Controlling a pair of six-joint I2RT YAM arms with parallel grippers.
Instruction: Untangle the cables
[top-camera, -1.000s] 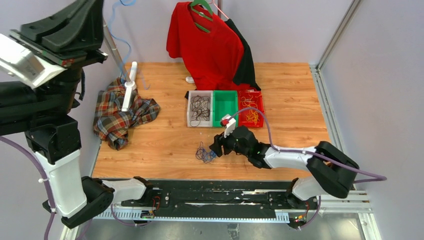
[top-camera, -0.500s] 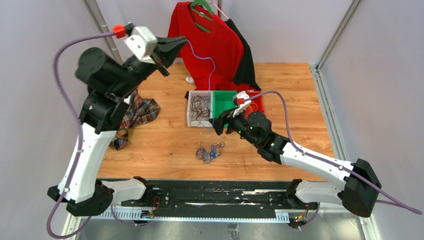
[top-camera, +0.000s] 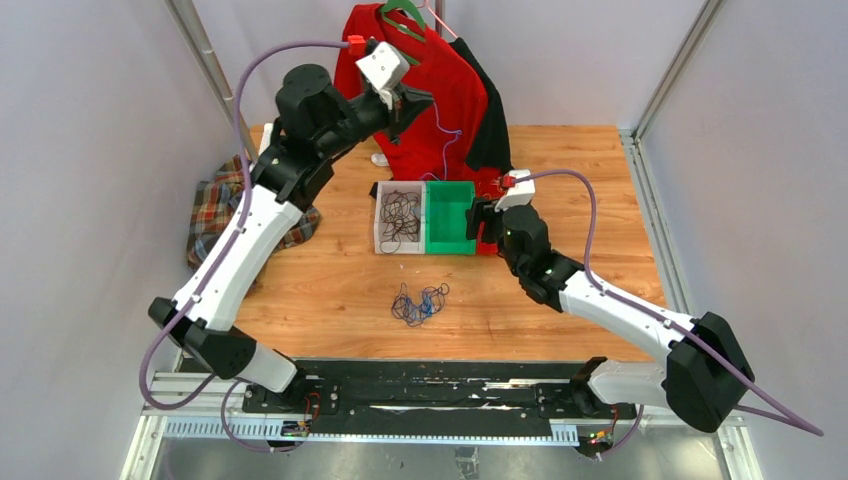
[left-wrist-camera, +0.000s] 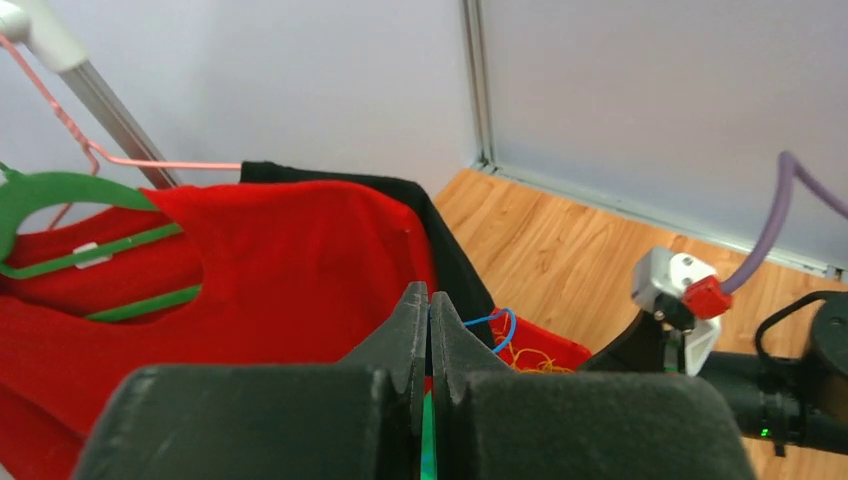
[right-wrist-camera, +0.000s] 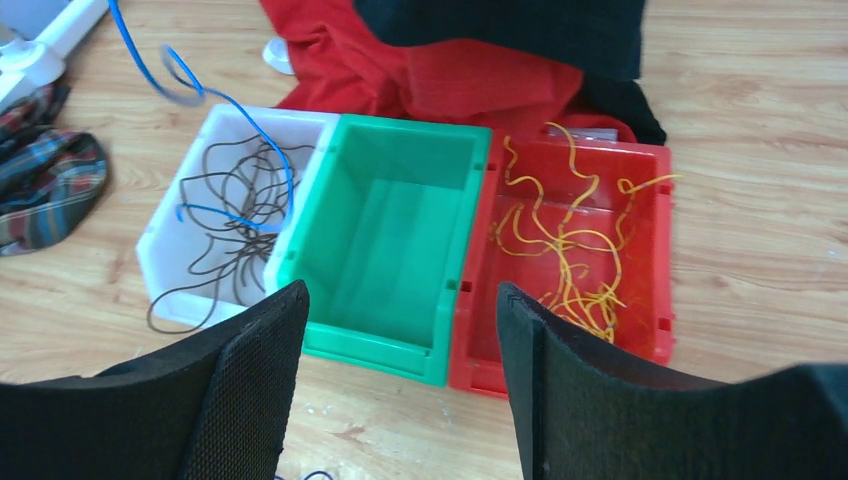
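My left gripper (top-camera: 398, 100) is raised at the 12 o'clock end of the table (top-camera: 330, 280), close against the hanging red shirt (top-camera: 425, 60) and a black garment (top-camera: 495, 130), with the back wall just behind (tight quarters up there). Its jaws are pressed together on a blue cable (right-wrist-camera: 288, 185). The cable drops from them in loose curves down to the white bin (right-wrist-camera: 160, 240).

My right gripper (right-wrist-camera: 400, 300) hangs over the row of bins, about where the green bin (right-wrist-camera: 400, 200) meets the red bin (right-wrist-camera: 650, 250). Its jaws stand wide apart with nothing between them.

The three bins touch side by side near the table's middle. At 3 o'clock of them bare wood runs to the metal rail at the table's edge. At 6 o'clock the wood is free up to the near edge, apart from a small tangle (top-camera: 418, 303). At 9 o'clock a plaid cloth (top-camera: 215, 215) lies against the left edge.

The black cables (right-wrist-camera: 235, 215) sprawl in thin overlapping loops in the white bin, one strand spilling over its near rim. The yellow cables (right-wrist-camera: 565, 250) lie knotted and wavy in the red bin. The green bin holds none. The tangle is a tight clump of blue and black strands, well apart from the bins.
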